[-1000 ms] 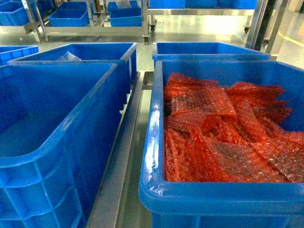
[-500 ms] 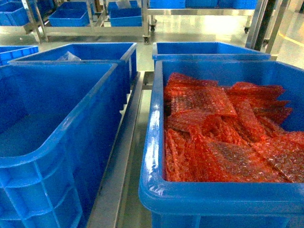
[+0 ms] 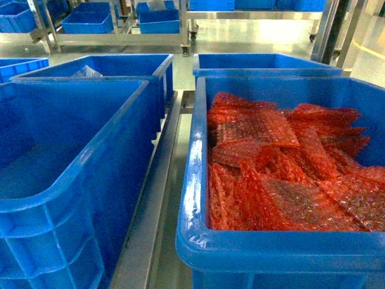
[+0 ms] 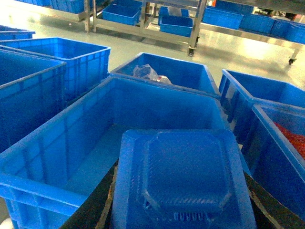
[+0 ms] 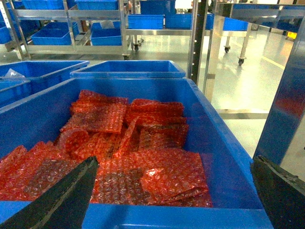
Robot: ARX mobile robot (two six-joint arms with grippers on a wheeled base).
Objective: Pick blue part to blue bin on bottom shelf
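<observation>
The blue part [image 4: 183,181], a flat moulded plastic piece with an eight-sided raised middle, fills the bottom of the left wrist view. My left gripper [image 4: 181,196] is shut on it, its dark fingers [image 4: 97,202] showing at both sides. The part hangs over the near end of a large empty blue bin [image 4: 143,105], which stands at the left of the head view as the blue bin [image 3: 90,156]. The bins rest on the steel rails of the bottom shelf [image 3: 157,205]. My right gripper [image 5: 174,191] is open above a bin's near rim. Neither gripper shows in the head view.
A blue bin [image 3: 195,180] at the right holds red bubble-wrap bags [image 3: 271,174]; the right wrist view shows these bags [image 5: 119,143] too. More blue bins [image 3: 120,66] stand behind, one holding a clear plastic bag [image 4: 145,72]. Steel racks with bins [image 3: 159,21] line the far floor.
</observation>
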